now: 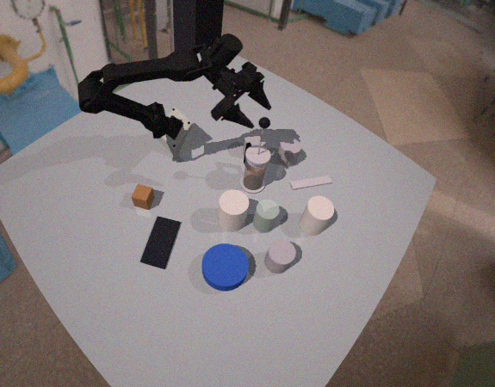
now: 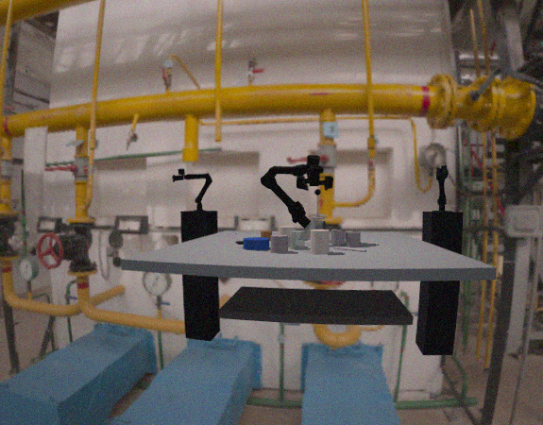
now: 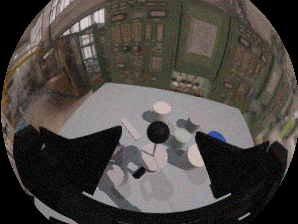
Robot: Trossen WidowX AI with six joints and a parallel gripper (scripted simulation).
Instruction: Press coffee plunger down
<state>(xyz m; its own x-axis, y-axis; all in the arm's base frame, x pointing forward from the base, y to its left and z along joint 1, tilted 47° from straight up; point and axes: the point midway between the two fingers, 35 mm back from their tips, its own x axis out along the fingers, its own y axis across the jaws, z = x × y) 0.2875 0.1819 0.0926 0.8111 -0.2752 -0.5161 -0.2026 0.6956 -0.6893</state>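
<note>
The coffee press (image 1: 254, 175) (image 2: 317, 221) stands upright on the table, a clear cylinder with dark coffee and a pale lid (image 1: 258, 156) (image 3: 159, 160). Its thin plunger rod stands well up out of the lid, topped by a black ball knob (image 1: 264, 122) (image 2: 317, 192) (image 3: 158, 132). My gripper (image 1: 261, 117) (image 2: 314, 187) (image 3: 159, 133) is open and empty, pointing down above the press. In the wrist view the knob shows midway between the fingertips; in the exterior view it shows just below them. I see no contact with the knob.
Near the press stand white cylinders (image 1: 233, 211) (image 1: 318, 215), a green cylinder (image 1: 266, 216) and pinkish ones (image 1: 281, 255) (image 1: 290, 150). A flat pale bar (image 1: 311, 182) lies beside it. A blue disc (image 1: 225, 266), a black slab (image 1: 161, 242) and an orange cube (image 1: 143, 196) are farther off.
</note>
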